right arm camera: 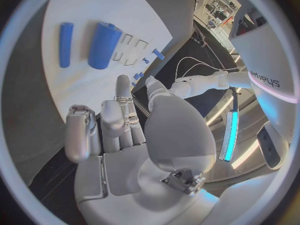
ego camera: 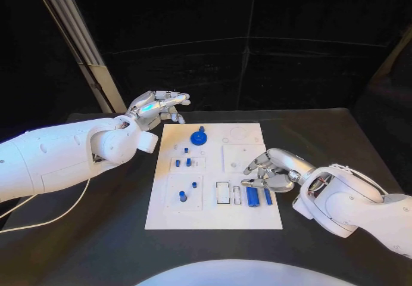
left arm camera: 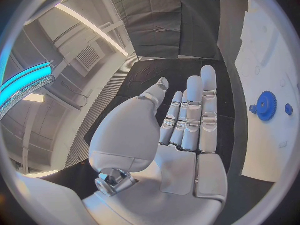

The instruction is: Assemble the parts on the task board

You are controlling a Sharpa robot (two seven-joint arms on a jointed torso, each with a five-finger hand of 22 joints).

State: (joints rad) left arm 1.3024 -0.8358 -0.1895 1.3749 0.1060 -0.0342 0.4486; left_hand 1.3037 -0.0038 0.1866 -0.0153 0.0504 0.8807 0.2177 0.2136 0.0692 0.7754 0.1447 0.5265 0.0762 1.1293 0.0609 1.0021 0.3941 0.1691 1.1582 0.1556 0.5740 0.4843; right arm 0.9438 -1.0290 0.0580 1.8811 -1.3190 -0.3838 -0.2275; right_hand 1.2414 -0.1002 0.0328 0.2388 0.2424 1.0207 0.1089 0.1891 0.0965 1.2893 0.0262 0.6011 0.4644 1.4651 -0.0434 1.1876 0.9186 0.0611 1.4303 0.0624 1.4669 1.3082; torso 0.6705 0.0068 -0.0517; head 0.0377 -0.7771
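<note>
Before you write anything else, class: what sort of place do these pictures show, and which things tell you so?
Probably a robotics test bench in a lab or studio. A white task board with small blue parts lies on a black table, black curtains hang behind it, and two robot hands, left hand and right hand, hover above it.

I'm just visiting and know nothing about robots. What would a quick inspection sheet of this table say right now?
Surface: black table, the white task board lying in its middle.
Job's things: blue gear at the board's far end; small blue pegs mid-board; thick blue cylinder and thin blue rod side by side near the right hand.
Clutter: nothing seen.
Hands: left hand holds nothing, fingers apart, beyond the board's far corner; right hand holds nothing, over the board's right edge.
Cables: white cable under the left arm.
Surroundings: black curtain.
</note>
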